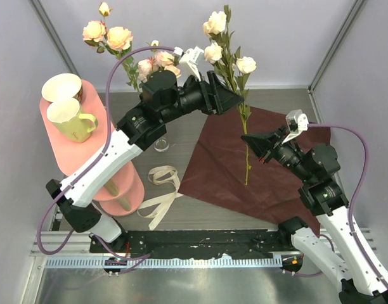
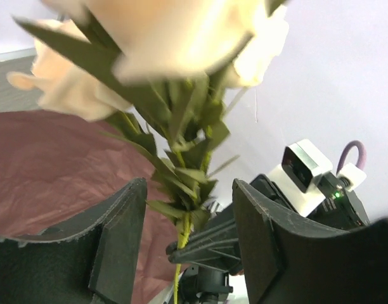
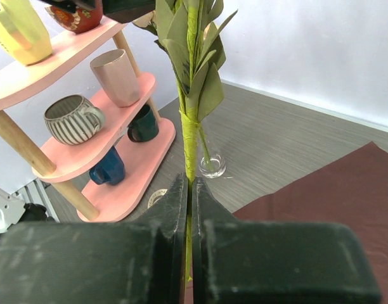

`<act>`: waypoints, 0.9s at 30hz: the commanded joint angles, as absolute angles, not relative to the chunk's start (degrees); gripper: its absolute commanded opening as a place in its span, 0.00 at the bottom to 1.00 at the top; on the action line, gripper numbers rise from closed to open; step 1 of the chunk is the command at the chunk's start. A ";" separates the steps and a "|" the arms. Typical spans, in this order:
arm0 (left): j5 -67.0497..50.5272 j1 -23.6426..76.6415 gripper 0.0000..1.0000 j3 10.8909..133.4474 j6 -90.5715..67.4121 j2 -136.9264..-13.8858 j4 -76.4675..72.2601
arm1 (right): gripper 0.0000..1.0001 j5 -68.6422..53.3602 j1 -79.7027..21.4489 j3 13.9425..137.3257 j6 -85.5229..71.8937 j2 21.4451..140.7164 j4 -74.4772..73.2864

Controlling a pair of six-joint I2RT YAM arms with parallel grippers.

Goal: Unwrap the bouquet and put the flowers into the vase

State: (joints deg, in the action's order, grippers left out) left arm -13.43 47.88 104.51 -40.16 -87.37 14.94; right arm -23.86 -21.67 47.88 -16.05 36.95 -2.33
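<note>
Right wrist view: the right pincer (image 3: 189, 190) is clamped shut on the thin green stem of one flower sprig (image 3: 191, 126), upright above the dark red paper (image 3: 346, 190), while the left pincer (image 2: 189, 209) stands with jaws apart around its leaves, gripping nothing; the sprig is probably light, whippy and top-heavy, and best gripped on bare stem.

Between parted fingers of left gripper (image 2: 189, 190): leafy stem of flowers (image 2: 181, 231), blooms blurred overhead; pinched below by right gripper (image 2: 179, 251); dark red paper (image 2: 48, 164) behind.
</note>
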 commanded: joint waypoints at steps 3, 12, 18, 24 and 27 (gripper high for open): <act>-10.64 47.81 0.52 108.19 -41.66 -88.68 13.98 | 0.01 -25.75 -21.80 47.64 -14.41 35.60 -1.41; -10.28 47.72 0.08 108.19 -40.35 -88.07 12.39 | 0.17 -26.28 -21.80 47.46 -14.41 35.24 -1.67; -6.88 47.81 0.00 108.37 -30.96 -83.68 16.69 | 0.66 -17.25 -21.80 48.34 -15.56 34.11 -3.60; 9.29 47.73 0.00 105.92 -16.12 -75.52 26.54 | 0.68 -15.38 -21.88 48.43 -16.52 33.05 -2.64; 23.95 47.72 0.00 102.23 -11.45 -70.86 25.93 | 0.68 -15.12 -21.88 48.16 -16.96 34.10 -1.94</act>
State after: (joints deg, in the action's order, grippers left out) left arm 5.26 47.94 104.97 -22.35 -78.54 25.15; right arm -17.32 -21.67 47.09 -15.68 33.71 -4.84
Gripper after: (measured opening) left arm 0.028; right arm 0.683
